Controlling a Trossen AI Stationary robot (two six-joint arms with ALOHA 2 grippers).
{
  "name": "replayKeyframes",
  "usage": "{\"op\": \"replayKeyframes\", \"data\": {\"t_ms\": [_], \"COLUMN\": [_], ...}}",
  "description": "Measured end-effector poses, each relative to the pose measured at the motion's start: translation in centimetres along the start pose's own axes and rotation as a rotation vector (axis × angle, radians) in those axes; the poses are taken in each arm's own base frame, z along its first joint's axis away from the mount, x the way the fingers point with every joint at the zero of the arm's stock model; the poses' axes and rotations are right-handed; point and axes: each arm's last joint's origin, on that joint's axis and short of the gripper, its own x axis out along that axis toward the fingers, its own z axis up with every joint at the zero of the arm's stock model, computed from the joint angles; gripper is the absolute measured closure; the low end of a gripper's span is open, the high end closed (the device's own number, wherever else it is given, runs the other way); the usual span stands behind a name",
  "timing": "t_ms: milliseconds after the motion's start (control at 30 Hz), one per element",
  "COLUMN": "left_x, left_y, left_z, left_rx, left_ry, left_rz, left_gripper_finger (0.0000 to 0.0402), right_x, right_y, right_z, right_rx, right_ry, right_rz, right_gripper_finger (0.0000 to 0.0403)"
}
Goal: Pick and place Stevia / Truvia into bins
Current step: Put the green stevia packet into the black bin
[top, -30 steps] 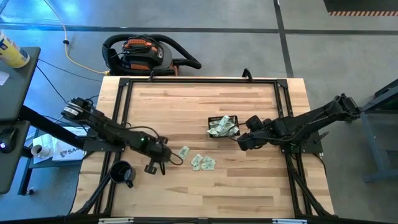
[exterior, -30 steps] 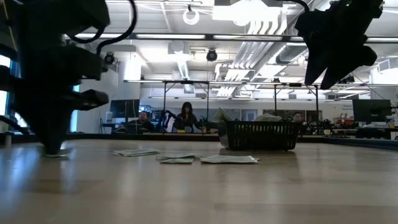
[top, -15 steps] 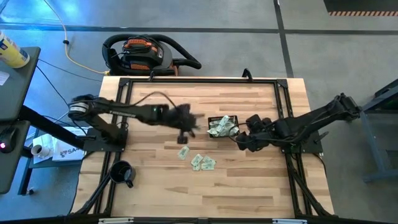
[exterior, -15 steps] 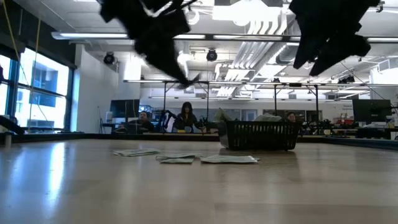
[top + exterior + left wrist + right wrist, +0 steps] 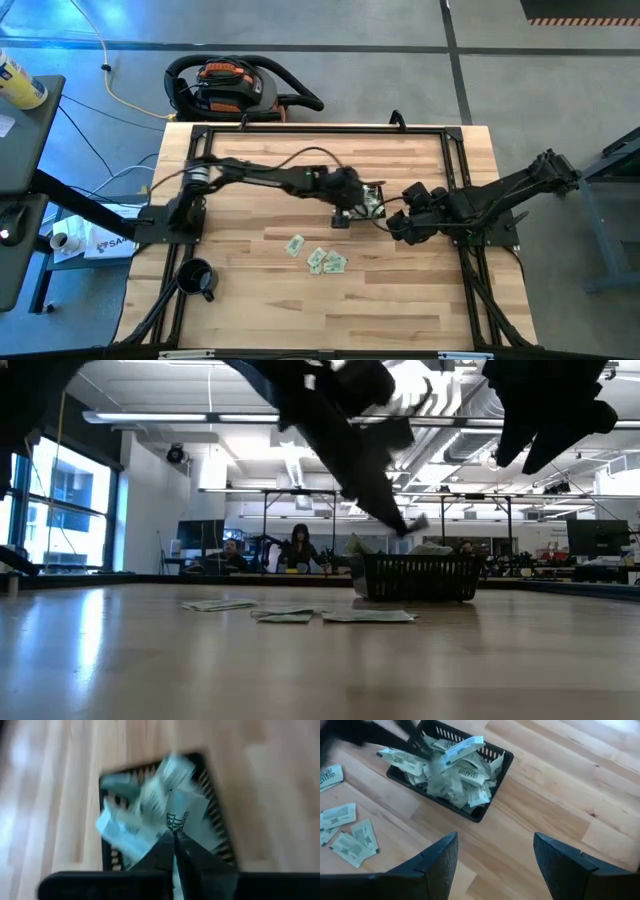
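Note:
The black basket [image 5: 492, 795] stands right of the table's middle, heaped with pale green and white sachets [image 5: 452, 775]. My left gripper [image 5: 343, 212] hangs over the basket's near left part, shut on one sachet [image 5: 416, 521]. Three or so loose sachets [image 5: 326, 262] lie flat on the wood on the near side of the basket, and one more [image 5: 295, 244] lies to their left. My right gripper [image 5: 495, 865] hovers open above the bare table just right of the basket, with nothing between its fingers. My left gripper pinches a sachet's edge [image 5: 176, 819] between its two fingertips. The fingers slant down toward the table's right side. The sachet sticks out past the tips, lifted clear, above the heap in the basket [image 5: 420, 578].
A round black mug [image 5: 196, 279] stands at the table's near left corner. A black frame [image 5: 300, 128] runs along the table's edges. A vacuum cleaner [image 5: 235, 85] sits on the floor beyond the far edge. Bare wood lies left of and nearer than the loose sachets.
My left gripper has risen from the table beside the mug and swung fast toward the table's right and far side, ending over the basket with the sachet at its tips. The loose sachets and the basket have stayed put.

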Motion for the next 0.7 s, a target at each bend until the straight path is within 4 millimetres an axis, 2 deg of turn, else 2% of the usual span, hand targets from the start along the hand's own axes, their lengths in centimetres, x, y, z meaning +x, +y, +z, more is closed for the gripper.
{"op": "replayKeyframes", "data": {"t_ms": [133, 367, 433, 567, 700], "left_x": [2.0, 1.3, 0.0, -4.7, -6.8], "left_y": [0.7, 1.0, 0.8, 0.4, -0.7], "left_z": [-0.2, 0.3, 0.8, 2.2, 0.6], "left_rx": [-0.016, -0.018, -0.034, -0.063, -0.125], "left_ry": [0.180, 0.265, 0.291, 0.308, 0.402], "left_rz": [0.018, 0.051, 0.046, -0.025, -0.198], "left_gripper_finger": [0.0307, 0.0250, 0.0239, 0.0227, 0.0225], "right_x": [0.0, -0.2, -0.2, -0.2, -0.2], "right_y": [0.1, 0.2, 0.2, 0.1, 0.1], "right_z": [0.0, -0.2, -0.2, -0.1, -0.1], "right_rx": [0.010, -0.004, -0.009, -0.025, -0.043], "right_ry": [0.002, -0.013, -0.020, -0.030, -0.041], "right_rz": [0.008, 0.013, 0.011, 0.008, 0.005], "right_gripper_finger": [0.0153, 0.0153, 0.0153, 0.0153, 0.0153]}}
